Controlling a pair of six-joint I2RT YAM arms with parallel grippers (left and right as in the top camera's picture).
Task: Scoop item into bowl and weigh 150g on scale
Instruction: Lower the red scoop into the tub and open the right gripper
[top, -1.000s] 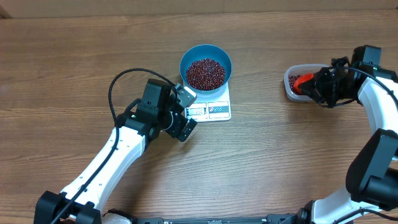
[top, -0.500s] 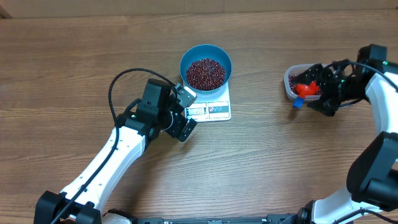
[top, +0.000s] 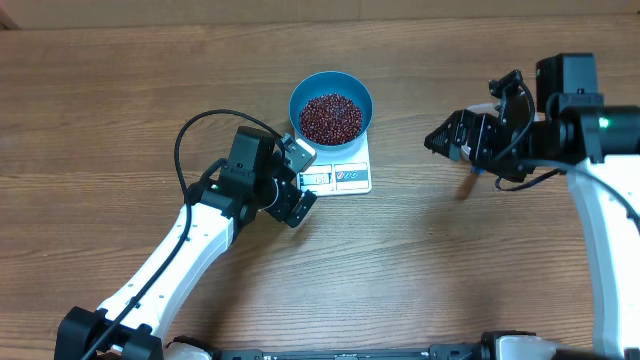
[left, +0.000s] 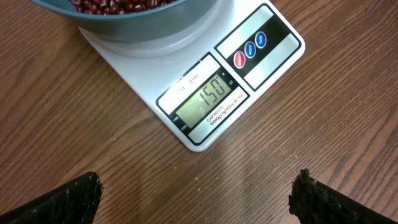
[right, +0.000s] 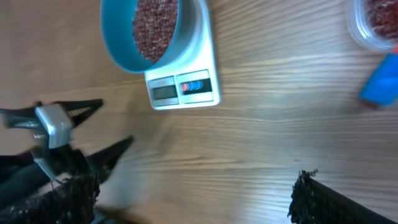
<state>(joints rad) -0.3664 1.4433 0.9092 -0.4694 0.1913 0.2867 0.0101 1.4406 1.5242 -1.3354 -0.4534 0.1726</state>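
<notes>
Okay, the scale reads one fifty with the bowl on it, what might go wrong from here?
The open left pincer hangs right by the display edge of the scale; a small nudge could shift the blue bowl or disturb the 150 reading. The open right pincer hovers over the table, with the clear tub and a blurred blue object near it; a careless swing might knock them and scatter beans.

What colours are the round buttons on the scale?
The buttons are one red, two blue; clearest in the left wrist view.
</notes>
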